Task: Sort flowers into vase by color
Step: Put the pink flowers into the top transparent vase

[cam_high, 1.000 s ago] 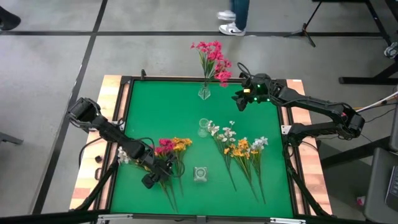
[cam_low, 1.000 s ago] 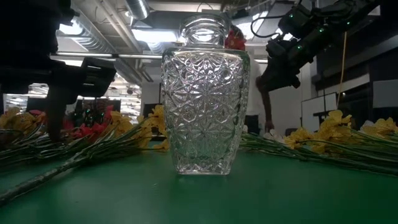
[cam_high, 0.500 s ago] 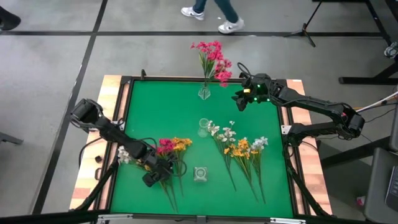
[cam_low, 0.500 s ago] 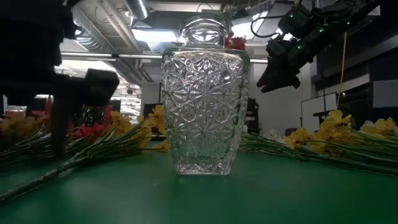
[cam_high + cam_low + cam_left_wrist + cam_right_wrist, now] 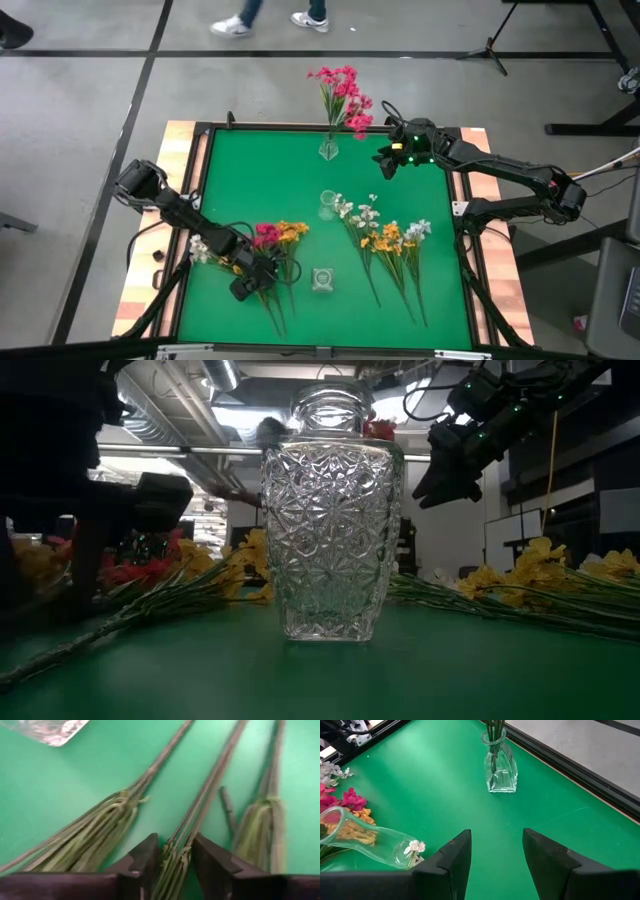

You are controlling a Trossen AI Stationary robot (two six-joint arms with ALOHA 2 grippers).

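Down low, left gripper (image 5: 172,865) straddles flower stems (image 5: 200,815) — blossoms cut off.

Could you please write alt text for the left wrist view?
The left gripper has its two dark fingers around a green flower stem lying on the green table. Other stem bundles lie beside it, and a glass vase shows at the edge.

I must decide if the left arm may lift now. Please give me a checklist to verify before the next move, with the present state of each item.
1. Left gripper fingers straddle a flower stem: ok.
2. Fingers closed on that stem: not ok, a gap shows.
3. Only one sprig between the fingers: cannot tell.
4. Back vase upright, holding pink flowers: ok.
5. Middle vase upright: ok.
6. Right gripper open, empty, away from the piles: ok.
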